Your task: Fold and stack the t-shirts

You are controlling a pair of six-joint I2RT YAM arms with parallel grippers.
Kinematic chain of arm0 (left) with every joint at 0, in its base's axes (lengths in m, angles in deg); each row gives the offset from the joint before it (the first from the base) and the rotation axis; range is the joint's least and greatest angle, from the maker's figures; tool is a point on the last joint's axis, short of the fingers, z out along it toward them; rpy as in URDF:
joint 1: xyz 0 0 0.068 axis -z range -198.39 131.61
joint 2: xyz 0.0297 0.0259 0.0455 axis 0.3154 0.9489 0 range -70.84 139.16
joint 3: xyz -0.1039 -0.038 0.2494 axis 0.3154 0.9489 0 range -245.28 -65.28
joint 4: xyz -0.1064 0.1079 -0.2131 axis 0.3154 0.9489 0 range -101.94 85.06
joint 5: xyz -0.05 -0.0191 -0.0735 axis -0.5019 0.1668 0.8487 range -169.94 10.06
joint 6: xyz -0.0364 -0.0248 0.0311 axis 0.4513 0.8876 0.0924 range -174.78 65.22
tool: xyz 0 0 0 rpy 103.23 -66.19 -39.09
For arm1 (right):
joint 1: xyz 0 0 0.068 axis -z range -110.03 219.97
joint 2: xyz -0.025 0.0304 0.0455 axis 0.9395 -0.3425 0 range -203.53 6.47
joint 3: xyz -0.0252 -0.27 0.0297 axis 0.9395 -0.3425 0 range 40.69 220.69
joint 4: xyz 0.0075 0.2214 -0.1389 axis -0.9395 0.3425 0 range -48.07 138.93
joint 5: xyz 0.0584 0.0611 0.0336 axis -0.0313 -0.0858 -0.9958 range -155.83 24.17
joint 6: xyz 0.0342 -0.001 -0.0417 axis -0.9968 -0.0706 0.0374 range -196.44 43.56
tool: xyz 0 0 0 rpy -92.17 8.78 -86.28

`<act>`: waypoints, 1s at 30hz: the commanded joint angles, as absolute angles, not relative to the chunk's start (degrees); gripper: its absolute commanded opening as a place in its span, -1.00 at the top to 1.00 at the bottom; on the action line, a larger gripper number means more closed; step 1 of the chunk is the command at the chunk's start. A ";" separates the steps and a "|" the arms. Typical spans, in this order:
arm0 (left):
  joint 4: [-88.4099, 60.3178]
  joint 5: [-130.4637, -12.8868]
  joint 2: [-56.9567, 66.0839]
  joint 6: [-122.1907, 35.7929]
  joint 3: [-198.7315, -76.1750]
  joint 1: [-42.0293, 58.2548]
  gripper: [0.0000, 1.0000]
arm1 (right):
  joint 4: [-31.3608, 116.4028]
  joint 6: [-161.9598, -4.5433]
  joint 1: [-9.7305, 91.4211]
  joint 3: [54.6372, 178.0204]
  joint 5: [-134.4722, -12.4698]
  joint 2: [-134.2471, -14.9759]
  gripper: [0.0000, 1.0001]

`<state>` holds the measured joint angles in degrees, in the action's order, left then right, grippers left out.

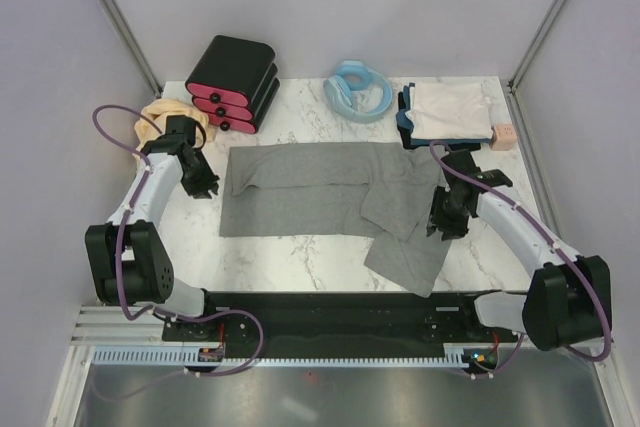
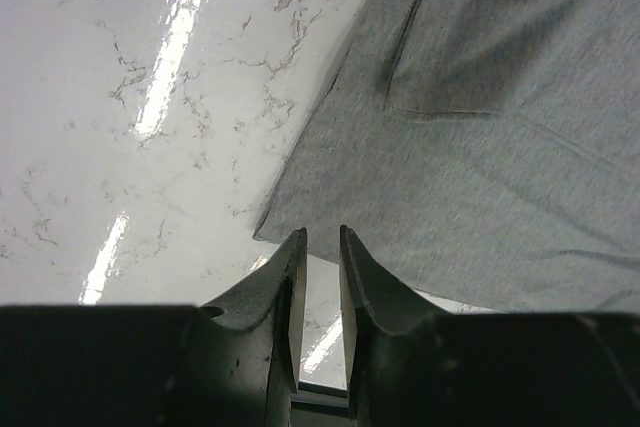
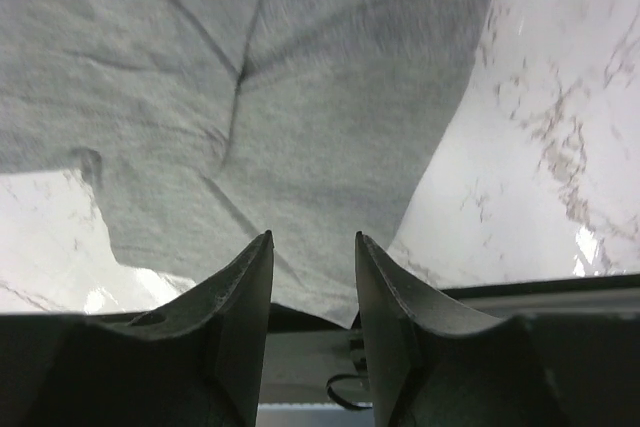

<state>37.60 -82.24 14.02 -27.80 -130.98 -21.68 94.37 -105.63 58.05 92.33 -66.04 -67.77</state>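
**A:** Shirt position first: where does the grey shirt (image 1: 320, 197) lie from each pair of jaws?

**B:** It lies flat on the bench (image 1: 300, 252), with its long axis running crosswise from the left jaws to the right jaws. The middle of its left edge lies beside the tips of the left jaws, and the cloth spreads ahead and to their right. I can't tell whether they touch it.

**A:** And the right jaws?

**B:** They hang over the cloth itself. It spreads ahead and to their left, with bare marble to their right.

**A:** Is either pair pinching?

**B:** No. The left jaws stand a narrow slit apart with bench showing through. The right jaws are spread wider, and I see nothing caught between them.

**A:** Which is nearer for the fold?

**B:** I judge the right pair, since it is above the fabric. The left pair needs only a nudge to the right. The folded shirts (image 1: 450, 112) sit well beyond the right jaws.
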 commanded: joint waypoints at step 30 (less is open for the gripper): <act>28.66 -68.34 17.13 -29.81 -131.72 -19.71 0.53 | 97.13 -110.63 54.33 94.64 -60.74 -61.79 0.11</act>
<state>32.46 -73.02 14.54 -27.86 -129.29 -20.78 105.19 -111.33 54.68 86.10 -64.00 -59.90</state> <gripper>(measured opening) 0.248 0.450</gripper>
